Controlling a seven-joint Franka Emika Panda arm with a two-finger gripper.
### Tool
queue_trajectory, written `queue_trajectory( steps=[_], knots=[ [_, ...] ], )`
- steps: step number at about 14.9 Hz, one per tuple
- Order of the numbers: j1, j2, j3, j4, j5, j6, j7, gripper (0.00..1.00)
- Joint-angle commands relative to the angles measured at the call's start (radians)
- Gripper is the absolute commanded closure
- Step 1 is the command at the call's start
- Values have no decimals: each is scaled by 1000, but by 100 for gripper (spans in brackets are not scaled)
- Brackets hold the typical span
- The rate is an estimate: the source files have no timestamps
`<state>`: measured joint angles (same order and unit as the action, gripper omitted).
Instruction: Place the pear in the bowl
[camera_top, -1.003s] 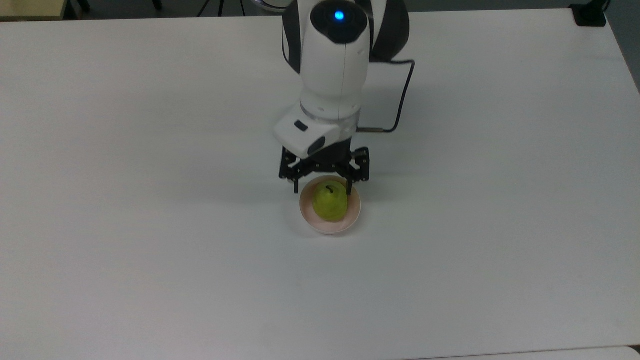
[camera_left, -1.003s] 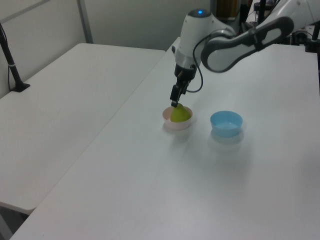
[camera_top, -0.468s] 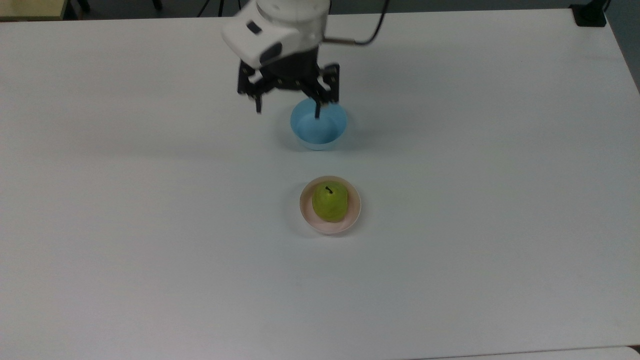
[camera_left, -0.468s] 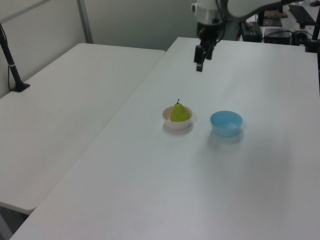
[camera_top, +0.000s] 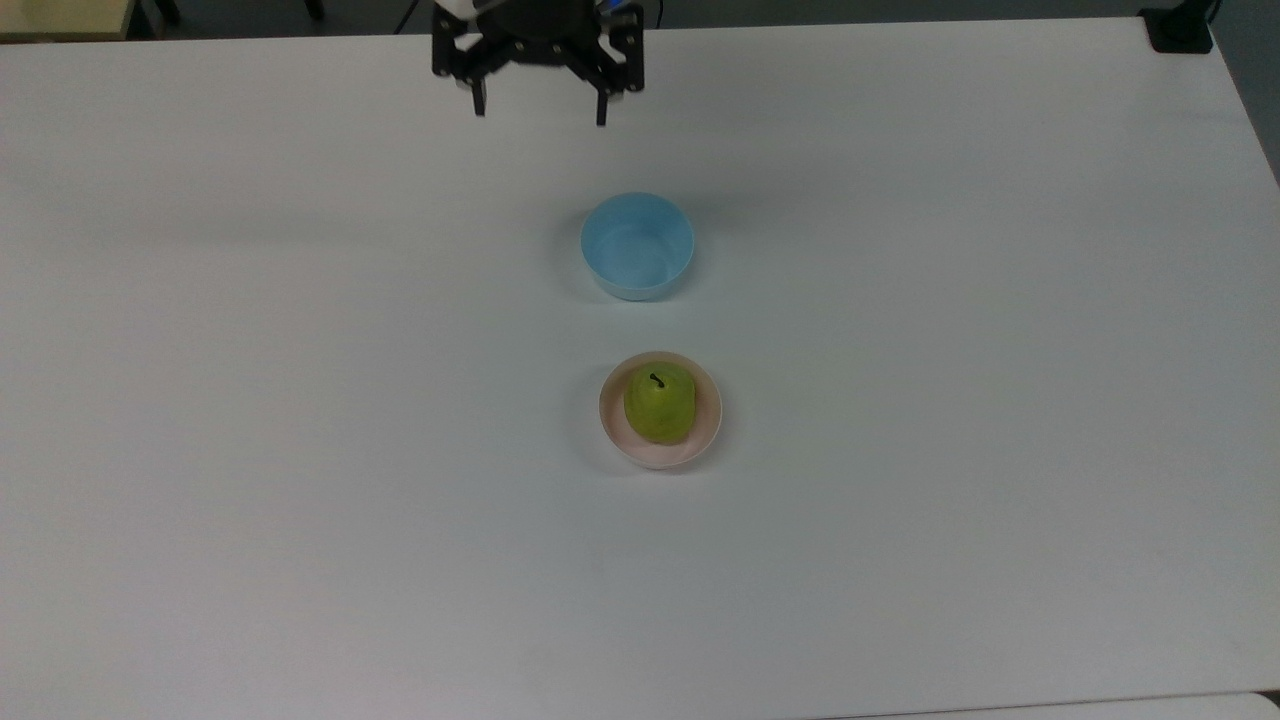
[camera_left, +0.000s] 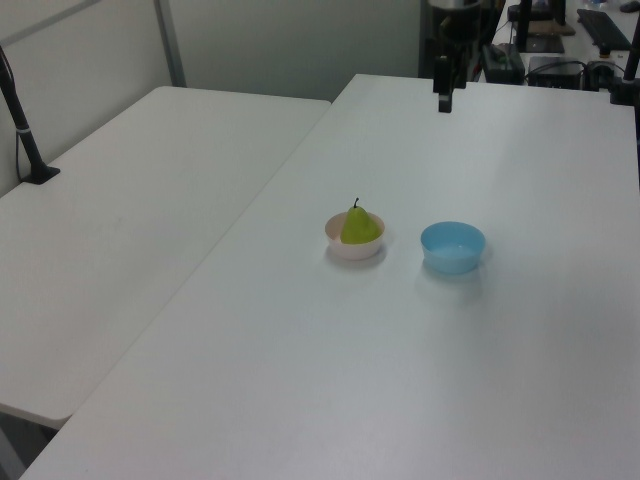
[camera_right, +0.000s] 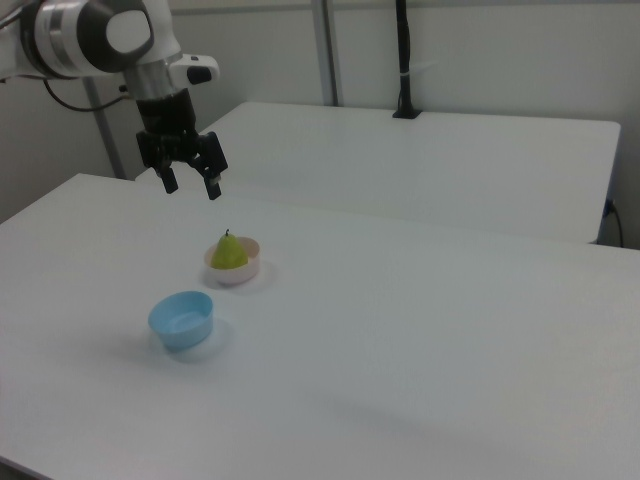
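Pear (camera_top: 660, 403): skin is looking smooth and waxy, yellow-green, with a faint sheen; short dark stem is looking matt. Pink bowl (camera_top: 708, 428): smooth plastic, plain inside, showing a soft satin finish. Light blue bowl (camera_top: 637, 245), sitting nearer the table's far edge in the top view: same smooth plastic look, slightly glossy inside. Table (camera_top: 950, 400): white laminate, matt and even. Gripper (camera_top: 540, 108): black fingers are appearing matt, hard plastic or metal, cannot tell which.

I can read no text, label, brand, number or sign anywhere around me: nothing legible on the table, the bowls, the fruit or my own casing.
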<state>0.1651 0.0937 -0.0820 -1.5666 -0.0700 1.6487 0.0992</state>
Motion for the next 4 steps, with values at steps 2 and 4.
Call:
queue_trajectory(
  steps=[2, 4],
  knots=[
    [-25, -63, 5, -47, -1, -36, -27, 0],
    [-25, -63, 5, -46, -1, -37, -27, 0]
  ],
)
